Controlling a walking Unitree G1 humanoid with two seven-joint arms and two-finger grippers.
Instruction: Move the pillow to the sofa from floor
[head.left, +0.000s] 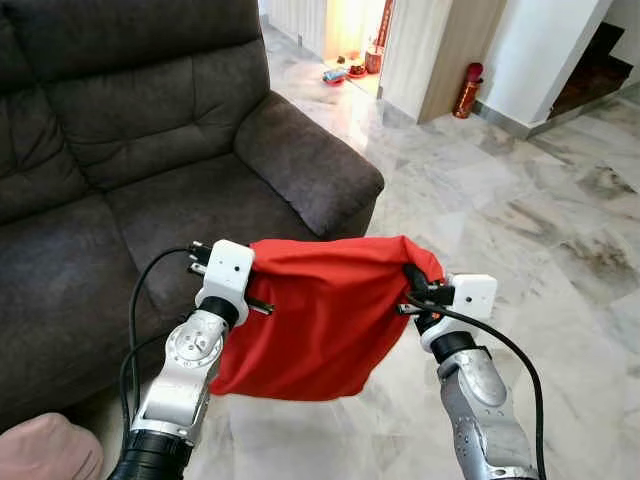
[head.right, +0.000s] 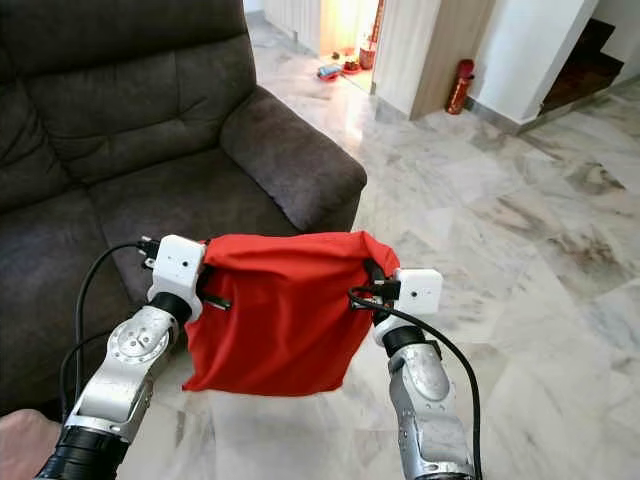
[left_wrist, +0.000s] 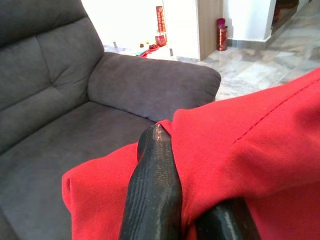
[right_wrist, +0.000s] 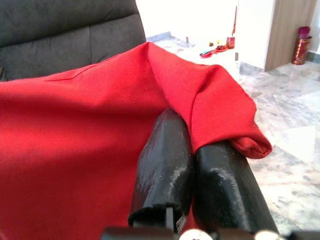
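While the dark grey sofa (head.left: 150, 150) takes up the left of the scene, with its padded armrest (head.left: 305, 160) reaching toward the marble floor (head.left: 540, 230), the red pillow (head.left: 325, 320) hangs in the air in front of the seat cushion, off the floor and not on the sofa. It is a limp, square cover of plain red cloth, stretched fairly flat along its top edge between the two arms and sagging below into loose folds, with a stitched seam visible in the left wrist view.

At the pillow's left upper corner the left gripper (left_wrist: 175, 200) has its two black fingers pressed together on a fold of the red fabric, the cloth bunched around them. At the right upper corner the right gripper (right_wrist: 192, 175) likewise has its fingers closed tight on the cloth, a small gathered tip of fabric poking out past them.

Near the left arm's elbow, at the lower left edge, a pinkish rounded object (head.left: 45, 450) shows. Farther right, beyond the armrest, a red cylinder (head.left: 467, 90) stands on the floor by a wall.
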